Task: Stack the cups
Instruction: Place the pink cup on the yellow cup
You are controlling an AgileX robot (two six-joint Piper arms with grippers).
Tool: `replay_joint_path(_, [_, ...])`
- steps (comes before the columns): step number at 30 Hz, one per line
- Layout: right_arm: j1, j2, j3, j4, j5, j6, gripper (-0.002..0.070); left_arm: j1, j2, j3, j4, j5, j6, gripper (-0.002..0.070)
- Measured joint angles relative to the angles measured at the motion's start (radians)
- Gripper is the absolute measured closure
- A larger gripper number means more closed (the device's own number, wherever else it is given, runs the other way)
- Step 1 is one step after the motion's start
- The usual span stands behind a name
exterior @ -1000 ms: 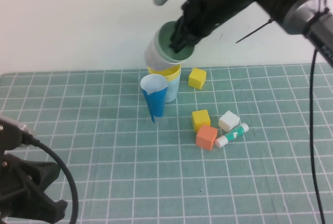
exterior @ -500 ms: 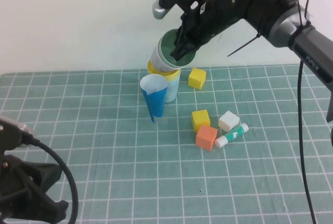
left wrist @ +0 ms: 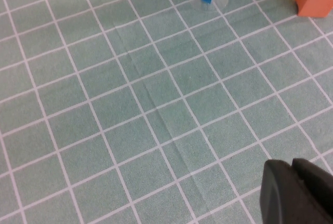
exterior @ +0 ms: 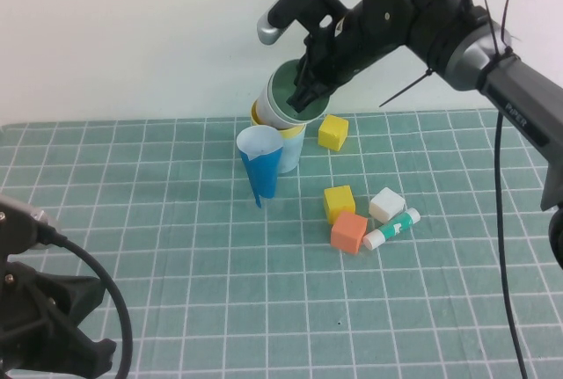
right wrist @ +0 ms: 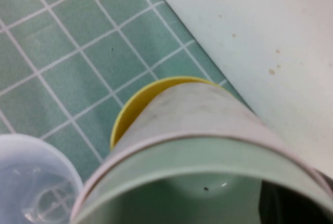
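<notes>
I am holding the sage green cup by its rim with my right claw, fingers pinched tight on the wall with one inside the mouth, and I am judging this to be the seating step: the last cup going onto the stack. The cup is tilting, its mouth facing up and toward the camera, and a pale cup, probably the pink one, seems nested around its outside. Directly under my claw the yellow cup is showing as a rim, and below that the light blue cup is standing on the desk. The right wrist view shows the held cup's base already inside the yellow rim, but not yet sunk level. The next move, as I judge it, calls for straightening the cup to upright over the stack's axis, pressing it down until the rims sit parallel, then parting my fingers and lifting clear without dragging the stack over. Just beside the stack, on the near side from my claw, the narrow blue cone is standing close enough that a sideways nudge could tip it. Farther off toward the near edge are a yellow cube, an orange cube, a white cube and a small tube; the other yellow cube is right beside the stack. My left claw is waiting high over bare desk, fingers together and empty, well apart from everything.
</notes>
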Motion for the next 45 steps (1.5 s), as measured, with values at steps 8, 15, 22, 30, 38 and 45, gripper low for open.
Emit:
replay_joint_path(8, [-0.002, 0.012, 0.0, 0.002, -0.005, 0.013, 0.056, 0.0, 0.0, 0.0, 0.0, 0.0, 0.0, 0.0673])
replay_joint_path(15, [-0.002, 0.012, 0.0, 0.02, -0.005, 0.019, 0.0482, 0.0, 0.0, 0.0, 0.0, 0.0, 0.0, 0.0673])
replay_joint_path(22, [-0.002, 0.012, 0.0, 0.028, -0.005, 0.021, 0.0451, 0.0, 0.0, 0.0, 0.0, 0.0, 0.0, 0.0673])
replay_joint_path(30, [-0.002, 0.011, 0.0, 0.052, 0.001, 0.021, 0.0311, 0.0, 0.0, 0.0, 0.0, 0.0, 0.0, 0.0673])
replay_joint_path(38, [-0.002, -0.061, 0.0, 0.052, -0.001, -0.001, 0.0297, 0.0, 0.0, 0.0, 0.0, 0.0, 0.0, 0.0674])
replay_joint_path(45, [-0.002, -0.206, 0.0, 0.033, 0.117, -0.171, 0.0559, 0.0, -0.046, 0.0, 0.0, 0.004, 0.029, 0.0674])
